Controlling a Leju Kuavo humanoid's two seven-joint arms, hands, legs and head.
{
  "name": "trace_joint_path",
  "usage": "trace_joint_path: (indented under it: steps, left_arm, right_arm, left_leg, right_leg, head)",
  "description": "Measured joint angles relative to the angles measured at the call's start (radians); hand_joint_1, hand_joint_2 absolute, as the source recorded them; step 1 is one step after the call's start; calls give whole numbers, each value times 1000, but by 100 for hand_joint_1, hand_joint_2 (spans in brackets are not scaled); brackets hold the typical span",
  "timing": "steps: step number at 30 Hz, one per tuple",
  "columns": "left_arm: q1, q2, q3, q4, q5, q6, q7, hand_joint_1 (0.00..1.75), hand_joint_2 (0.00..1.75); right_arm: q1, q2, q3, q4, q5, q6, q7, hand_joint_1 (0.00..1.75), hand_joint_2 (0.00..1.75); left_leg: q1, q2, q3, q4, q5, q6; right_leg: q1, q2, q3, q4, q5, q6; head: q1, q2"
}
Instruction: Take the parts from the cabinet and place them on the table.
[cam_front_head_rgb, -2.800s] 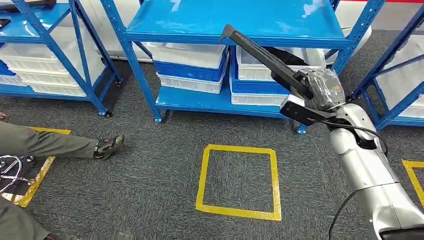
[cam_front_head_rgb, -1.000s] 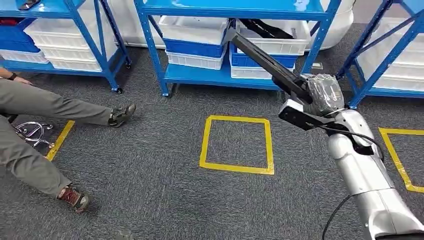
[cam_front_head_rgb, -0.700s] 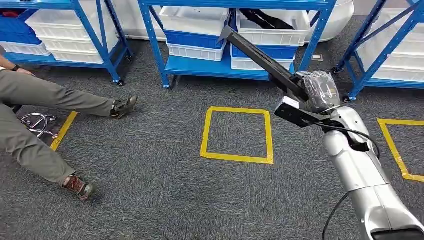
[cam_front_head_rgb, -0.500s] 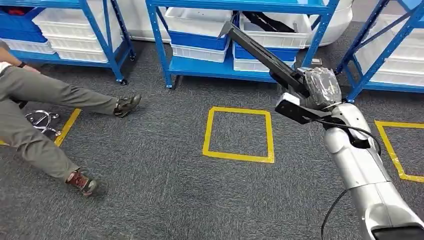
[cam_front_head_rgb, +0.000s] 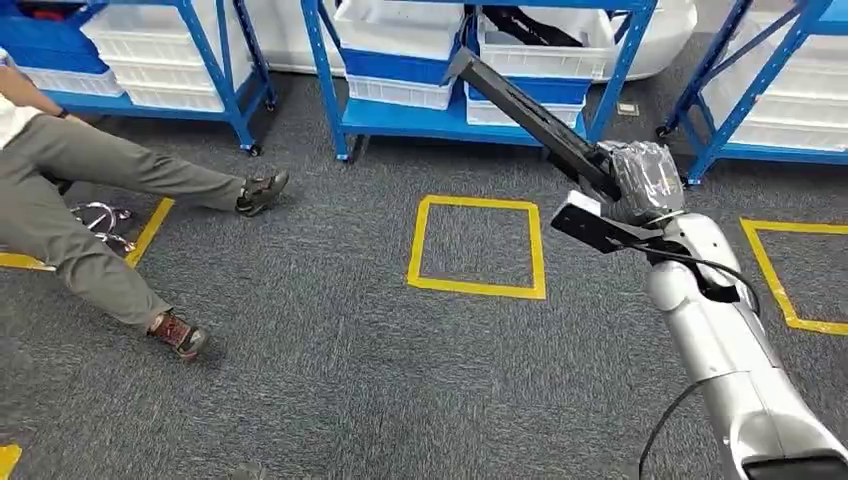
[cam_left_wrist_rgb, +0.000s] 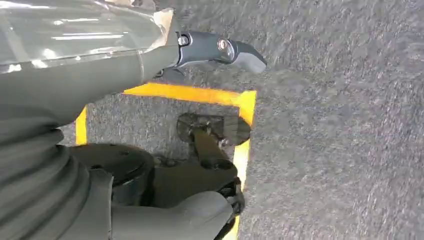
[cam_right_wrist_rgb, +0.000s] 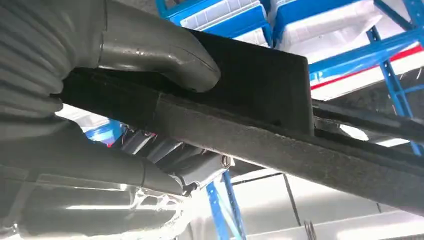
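The grey carpet floor (cam_front_head_rgb: 300, 380) has a yellow tape square (cam_front_head_rgb: 478, 247) and blue shelves (cam_front_head_rgb: 470, 115) with white bins behind it. The right hand (cam_front_head_rgb: 645, 180) grips a long black part (cam_front_head_rgb: 530, 115), so I think it should hold tight and keep it level, away from the sitting person (cam_front_head_rgb: 90, 190). The right wrist view shows the thumb (cam_right_wrist_rgb: 160, 55) pressing on the part; the left hand (cam_left_wrist_rgb: 150, 55) hangs over the floor, and its fingers are open.

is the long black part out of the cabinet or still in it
Out. The right hand grips the long black part in the air, ahead of the blue cabinet, above the carpet.
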Motion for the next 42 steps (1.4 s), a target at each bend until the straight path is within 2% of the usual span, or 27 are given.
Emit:
trace_joint_path:
  steps: [1,3,4,5,6,8,10,13,14,15,17,19,21,23,24,25,28,29,30,32,34,36,38,39,40,41,42]
  left_arm:
    - [0,-1,0,0,0,0,-2,0,175]
    - [-1,-2,0,0,-4,10,-7,0,175]
    - [-1,-2,-2,0,-8,10,-7,0,175]
    - [-1,-2,-5,0,-11,10,-7,0,175]
    - [-1,-2,-7,0,-12,9,-6,0,175]
    - [-2,-1,-9,0,-13,7,-6,0,175]
    - [-6,3,-11,0,-14,6,-5,0,175]
    - [-6,3,-15,0,-14,5,0,0,175]
    - [-6,3,-15,0,-13,4,0,0,175]
    - [-7,2,-15,0,-13,3,-1,0,175]
    - [-7,3,-14,0,-10,3,-1,0,175]
    - [-6,2,-15,0,-10,3,-1,0,175]
    - [-6,-1,-15,0,-9,3,-1,0,175]
    - [-6,-2,-15,0,-6,3,-1,0,175]
    - [-6,-3,-15,0,-5,4,-1,0,175]
    - [-6,-2,-15,0,-3,5,-1,0,175]
    - [-5,-2,-15,0,0,6,-1,0,175]
    - [-6,0,-15,0,0,8,-1,0,175]
    - [-7,2,-15,0,0,8,-1,0,175]
    - [-6,2,-15,0,2,9,-1,0,175]
    - [-5,2,-15,0,5,9,0,0,175]
    - [-5,1,-15,0,8,9,0,0,175]
    - [-5,2,-15,0,10,10,0,0,175]
    - [-5,2,-15,0,10,10,0,0,175]
    - [-6,3,-15,0,10,10,0,0,175]
    - [-4,4,-15,0,10,10,0,0,175]
    - [-3,5,-15,0,10,10,1,0,175]
  right_arm:
    - [-1,1,0,0,1,-1,0,175,175]
    - [-1,2,-2,0,3,-3,3,175,175]
    - [1,2,-4,0,10,-5,6,175,175]
    - [6,1,-7,0,14,-5,10,175,175]
    - [10,0,-9,0,18,-5,11,175,175]
    - [14,-1,-13,-1,20,-5,11,175,175]
    - [13,-3,-21,-7,24,-6,19,175,175]
    - [9,-1,-27,-7,25,-3,34,175,175]
    - [10,-3,-32,-7,20,-2,37,175,175]
    - [9,-3,-37,-6,16,1,37,175,175]
    - [5,-8,-45,-5,10,10,37,175,175]
    - [7,-8,-48,-2,5,15,35,175,175]
    - [10,-7,-48,0,2,16,34,175,175]
    - [9,-6,-49,0,2,15,31,175,175]
    - [8,-6,-49,0,2,16,31,175,175]
    - [5,-4,-49,0,2,15,30,175,175]
    - [8,-2,-49,0,2,15,29,175,175]
    - [8,-2,-49,0,2,15,29,175,175]
    - [6,-1,-49,0,3,15,29,175,175]
    - [3,2,-48,0,5,15,32,175,175]
    - [1,10,-47,2,10,15,35,175,175]
    - [1,16,-45,7,17,15,43,175,175]
    - [-1,19,-45,8,24,14,50,175,175]
    - [-4,20,-45,8,26,14,50,175,175]
    - [-5,21,-45,8,27,14,51,175,175]
    - [-16,24,-44,10,28,14,52,175,175]
    - [-16,26,-44,10,28,13,53,175,175]
  left_leg:
    - [4,-1,-14,50,-68,-10]
    - [15,0,-40,180,-159,-23]
    - [20,0,-51,248,-165,-27]
    - [24,0,-47,279,-141,-29]
    - [27,0,-25,267,-105,-30]
    - [29,0,88,122,-57,-23]
    - [23,-3,194,-36,-111,-11]
    - [9,-3,182,-38,-105,1]
    - [14,3,185,-54,-88,17]
    - [15,12,181,-62,-75,23]
    - [11,18,165,-62,-64,37]
    - [6,30,149,-60,-53,41]
    - [0,44,138,-60,-46,40]
    - [-1,62,135,-54,-44,38]
    - [-3,69,134,-49,-46,36]
    - [-13,77,130,-41,-49,30]
    - [-12,102,126,-40,-43,22]
    - [-12,109,123,-36,-45,19]
    - [-8,82,118,-30,-56,8]
    - [4,21,86,62,-127,-10]
    - [13,9,15,223,-200,-20]
    - [18,8,10,241,-179,-21]
    - [20,-8,87,94,-91,-13]
    - [23,-42,128,13,-55,-6]
    - [26,-87,144,-14,-66,1]
    - [25,-90,145,-27,-64,2]
    - [20,-77,144,-30,-68,5]
  right_leg:
    - [0,1,-15,0,12,-10]
    - [0,1,-40,1,35,-9]
    - [0,1,-54,2,46,-6]
    - [0,0,-67,2,56,-3]
    - [-1,1,-78,2,65,0]
    - [-2,1,-95,2,82,8]
    - [1,1,-100,2,93,24]
    - [-4,-1,-101,-7,111,46]
    - [6,3,-107,-8,116,56]
    - [0,2,-125,15,95,50]
    - [3,3,-178,143,15,30]
    - [3,4,-234,297,-47,29]
    - [5,3,-201,272,-38,42]
    - [7,-13,-81,89,18,56]
    - [9,-46,-35,13,35,57]
    - [24,-61,-26,-9,31,44]
    - [21,-24,-36,-9,43,22]
    - [9,-13,-37,-13,50,11]
    - [6,-6,-37,-13,54,6]
    - [3,8,-42,-13,60,-4]
    - [5,31,-52,-11,66,-9]
    - [5,57,-57,-11,71,-5]
    - [5,84,-57,-10,74,-2]
    - [4,96,-57,-10,76,0]
    - [1,103,-60,-12,78,5]
    - [7,116,-71,-9,83,12]
    - [-3,128,-80,-10,90,24]
  head:
    - [-1,0]
    - [0,0]
    - [-2,0]
    - [-2,0]
    - [-2,0]
    - [-2,0]
    - [0,0]
    - [0,0]
    - [1,0]
    - [0,0]
    - [7,0]
    - [8,0]
    - [7,0]
    - [7,0]
    - [8,0]
    - [7,0]
    - [6,0]
    - [6,0]
    - [7,0]
    - [3,0]
    - [4,0]
    - [4,0]
    - [3,0]
    - [4,0]
    - [5,0]
    - [10,0]
    - [0,0]
